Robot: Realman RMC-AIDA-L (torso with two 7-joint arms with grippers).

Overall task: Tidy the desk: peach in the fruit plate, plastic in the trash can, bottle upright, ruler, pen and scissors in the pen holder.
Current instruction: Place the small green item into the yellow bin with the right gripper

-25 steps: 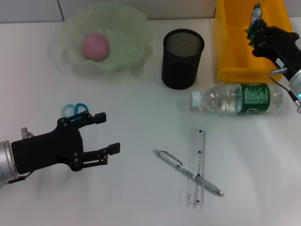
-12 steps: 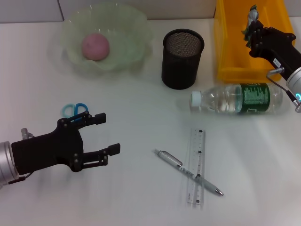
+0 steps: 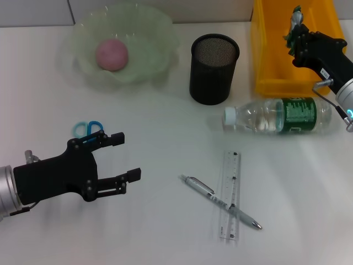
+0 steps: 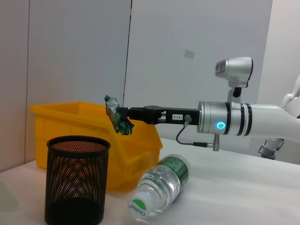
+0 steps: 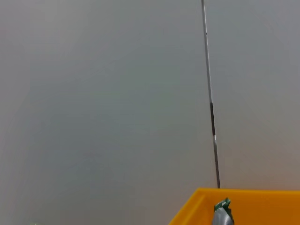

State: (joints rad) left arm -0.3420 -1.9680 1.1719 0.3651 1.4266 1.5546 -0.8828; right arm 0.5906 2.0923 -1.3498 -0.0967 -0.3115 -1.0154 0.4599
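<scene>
My right gripper [image 3: 296, 34] is shut on a crumpled green and silver plastic [image 3: 295, 22] and holds it in the air over the yellow trash can [image 3: 270, 61]; the left wrist view shows the plastic [image 4: 116, 121] above the can [image 4: 70, 124]. The pink peach [image 3: 112, 54] lies in the pale green fruit plate [image 3: 157, 52]. A clear bottle [image 3: 278, 115] lies on its side. The ruler [image 3: 230, 193] and the pen [image 3: 220, 201] lie crossed on the table. Blue scissors [image 3: 86, 129] peek out behind my open left gripper [image 3: 125, 156]. The black mesh pen holder [image 3: 213, 69] stands upright.
The bottle lies just in front of the trash can, below my right arm. White wall panels stand behind the desk.
My right gripper with the plastic has stayed in about the same place over the trash can. The left arm has not moved.
</scene>
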